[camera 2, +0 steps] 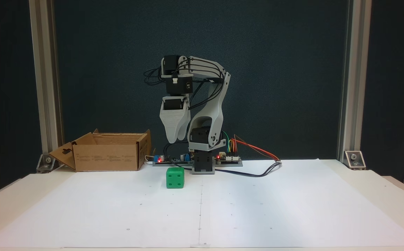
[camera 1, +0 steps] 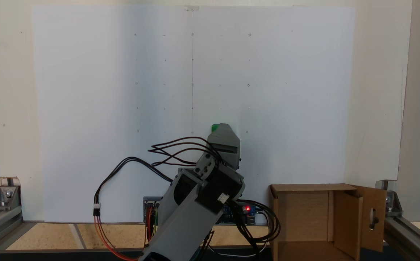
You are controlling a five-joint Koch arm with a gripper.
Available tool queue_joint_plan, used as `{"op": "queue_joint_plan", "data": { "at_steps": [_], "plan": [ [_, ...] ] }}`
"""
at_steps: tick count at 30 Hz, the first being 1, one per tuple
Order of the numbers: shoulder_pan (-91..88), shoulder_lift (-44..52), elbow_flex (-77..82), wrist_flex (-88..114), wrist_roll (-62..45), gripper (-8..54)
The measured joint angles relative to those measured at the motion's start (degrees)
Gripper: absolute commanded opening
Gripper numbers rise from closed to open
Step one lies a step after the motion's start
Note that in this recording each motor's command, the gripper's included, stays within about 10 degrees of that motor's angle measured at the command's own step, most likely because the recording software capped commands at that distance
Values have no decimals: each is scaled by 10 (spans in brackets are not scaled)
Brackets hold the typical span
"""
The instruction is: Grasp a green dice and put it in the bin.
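The green dice [camera 2: 175, 177] sits on the white paper sheet [camera 2: 257, 209] that covers the table [camera 2: 397, 188], a short way in front of the arm's base [camera 2: 203, 164] and slightly to the left of it in the fixed view that faces the arm. Its front face shows four recessed pips. In the fixed view from behind the arm, only a small green corner of the dice [camera 1: 215, 127] is visible past the tip of the hand [camera 1: 224, 127]. The hand [camera 2: 174, 138] hangs pointing downward, above the dice and clear of it, with open space between its tip and the cube's top. The two grey jaws overlap in both fixed views, so I cannot tell whether the hand is open or closed; nothing is seen gripped in it. The bin [camera 2: 109, 157] stands at the rear left of the table in the front-facing view, well apart from the dice, with its slotted flap folded outward. In the rear view the bin [camera 1: 300, 210] is at the lower right, open at the top.
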Motion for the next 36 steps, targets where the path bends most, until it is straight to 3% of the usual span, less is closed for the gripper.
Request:
{"op": "queue_joint_plan", "data": {
  "at_steps": [36],
  "plan": [
    [3,-56,154,-175,-28,476]
  ]
}}
